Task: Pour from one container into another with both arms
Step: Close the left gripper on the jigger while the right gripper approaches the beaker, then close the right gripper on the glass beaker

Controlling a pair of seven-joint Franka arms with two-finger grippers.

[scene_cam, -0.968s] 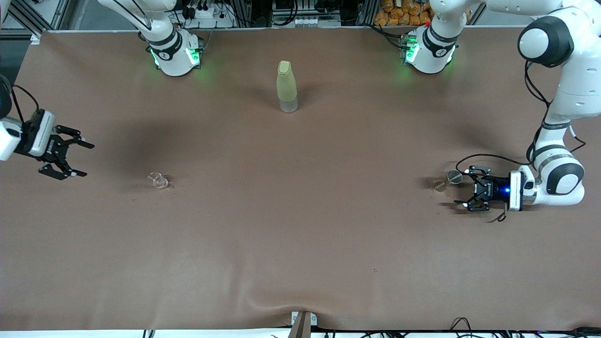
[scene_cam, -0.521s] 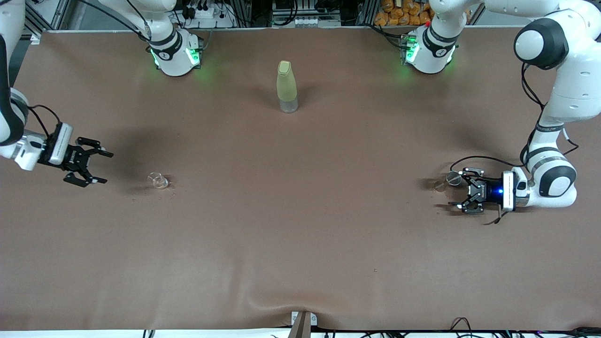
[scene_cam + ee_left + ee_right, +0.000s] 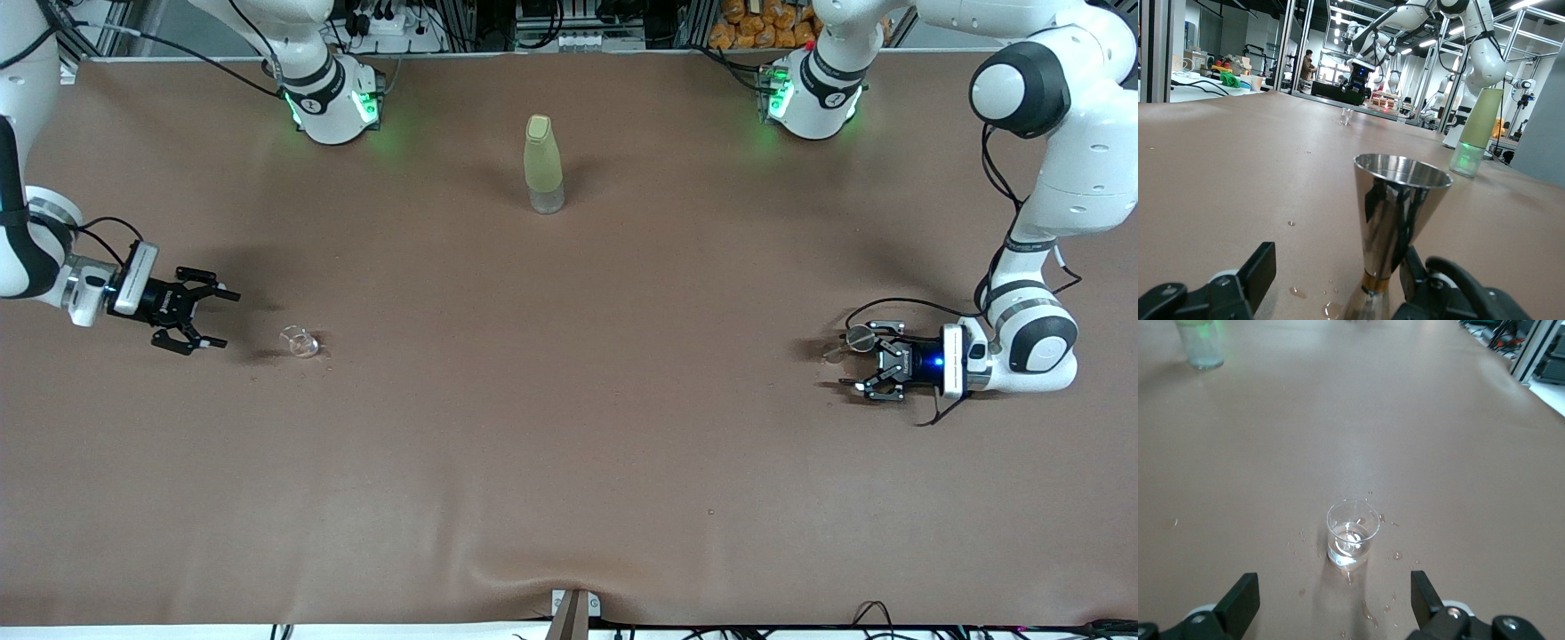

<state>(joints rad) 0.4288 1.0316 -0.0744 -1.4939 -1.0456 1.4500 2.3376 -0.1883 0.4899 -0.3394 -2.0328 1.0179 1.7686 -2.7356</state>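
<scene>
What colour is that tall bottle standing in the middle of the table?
The bottle is pale yellow-green with a clear base, seen best in the front view.

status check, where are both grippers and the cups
Left gripper low at the metal jigger, fingers either side, not clamped. Right gripper open, short of the small glass. Bottle mid-table, clear of both.

No word, brand or label can be read on anything here. Each arm base (image 3: 333,98) at the table's (image 3: 569,462) edge under the robots carries a glowing green light.
</scene>
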